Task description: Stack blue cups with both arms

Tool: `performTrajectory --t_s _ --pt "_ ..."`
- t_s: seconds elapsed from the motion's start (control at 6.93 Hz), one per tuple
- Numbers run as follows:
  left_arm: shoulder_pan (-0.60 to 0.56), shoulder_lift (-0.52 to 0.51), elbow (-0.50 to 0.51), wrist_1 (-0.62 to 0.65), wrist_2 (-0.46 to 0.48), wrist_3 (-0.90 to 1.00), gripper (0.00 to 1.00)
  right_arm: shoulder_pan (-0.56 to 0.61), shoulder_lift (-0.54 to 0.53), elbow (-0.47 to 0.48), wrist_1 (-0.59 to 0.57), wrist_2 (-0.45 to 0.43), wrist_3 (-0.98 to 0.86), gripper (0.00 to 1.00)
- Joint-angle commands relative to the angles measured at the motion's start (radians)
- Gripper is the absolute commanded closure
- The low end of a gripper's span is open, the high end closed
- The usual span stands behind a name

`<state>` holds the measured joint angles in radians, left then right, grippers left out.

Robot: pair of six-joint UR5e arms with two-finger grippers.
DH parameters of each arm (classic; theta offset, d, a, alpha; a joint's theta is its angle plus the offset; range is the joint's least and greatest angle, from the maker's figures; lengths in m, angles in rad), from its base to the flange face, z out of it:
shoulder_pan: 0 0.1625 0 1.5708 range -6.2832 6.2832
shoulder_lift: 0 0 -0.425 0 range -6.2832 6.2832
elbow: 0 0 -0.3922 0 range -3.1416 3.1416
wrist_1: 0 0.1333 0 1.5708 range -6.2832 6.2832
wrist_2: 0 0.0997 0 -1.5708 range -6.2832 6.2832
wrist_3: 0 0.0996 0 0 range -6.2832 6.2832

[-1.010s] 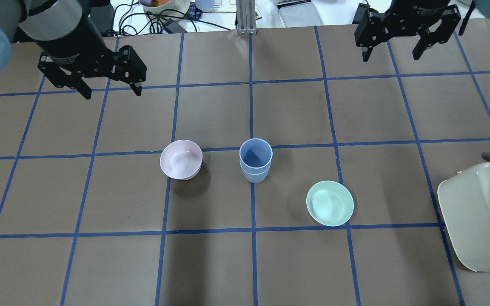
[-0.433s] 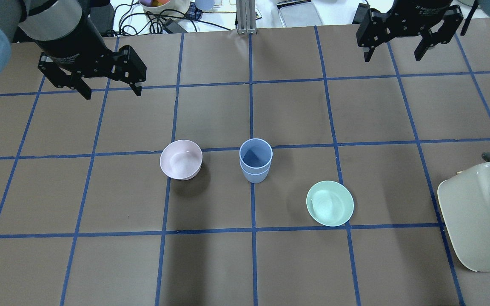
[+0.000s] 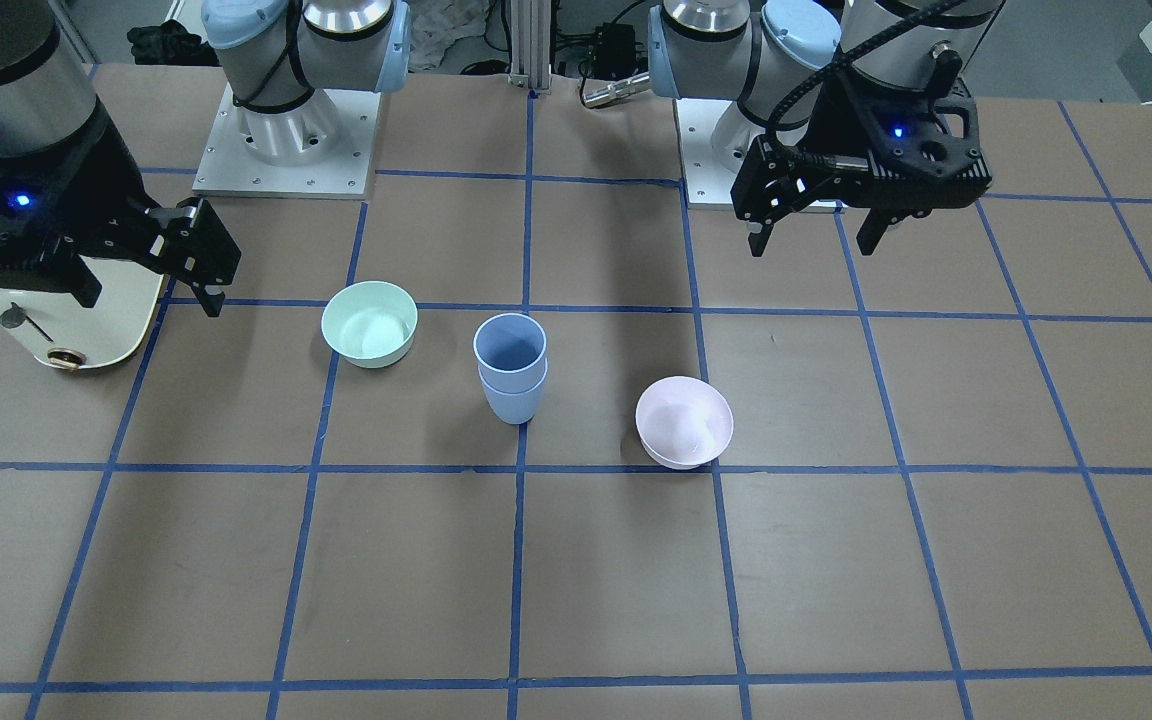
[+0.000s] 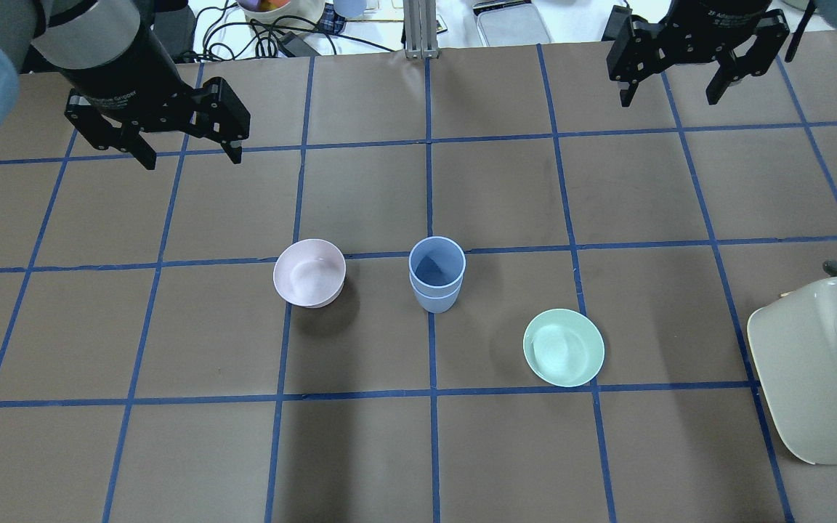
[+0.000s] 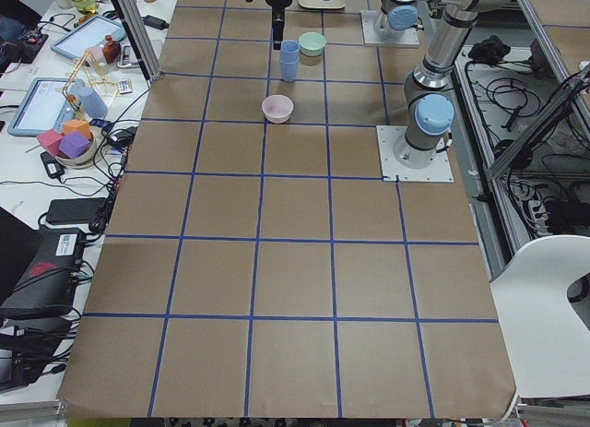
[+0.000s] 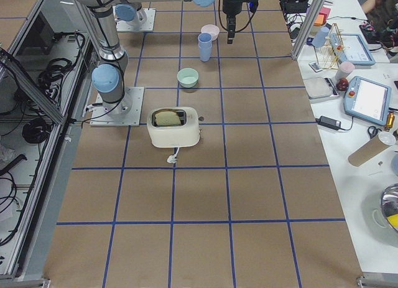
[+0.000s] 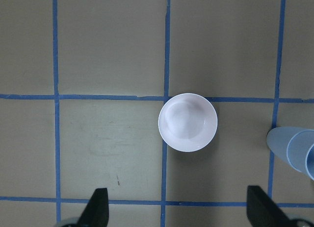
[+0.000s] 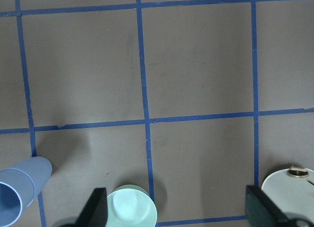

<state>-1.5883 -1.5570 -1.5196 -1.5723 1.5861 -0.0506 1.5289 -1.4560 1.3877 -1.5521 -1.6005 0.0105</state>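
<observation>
L gripper (image 4: pixel 192 158) hangs high over the table (image 4: pixel 491 450), fingers pointing straight down, jaws spread wide, holding nothing; R gripper (image 4: pixel 669 99) hangs likewise, also high, jaws apart and empty; both well clear of the blue cups (image 4: pixel 435 277). Cups are nested one in the other, upright, mouths up, long axis vertical; they stand on a blue tape line near mid-table, btwn the pink bowl (image 4: pixel 309 273) and the green bowl (image 4: pixel 564 348), touching neither.

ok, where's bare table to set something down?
Bare: the squares from the pale pink bowl out to the operators' edge, and on its left-arm side. Crowded: pink bowl, stacked light-blue plastic cups, mint-green bowl in a row; cream toaster beyond.
</observation>
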Motion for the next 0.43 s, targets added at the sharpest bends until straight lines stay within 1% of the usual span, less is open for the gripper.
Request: performTrajectory --t_s 0.0,0.29 --pt "-0.001 0.0 -0.001 0.0 0.0 0.0 0.0 0.002 0.0 -0.001 0.0 0.001 0.002 0.0" --pt "-0.001 0.0 -0.001 0.0 0.0 0.0 0.0 0.002 0.003 -0.001 0.0 0.001 0.0 0.0"
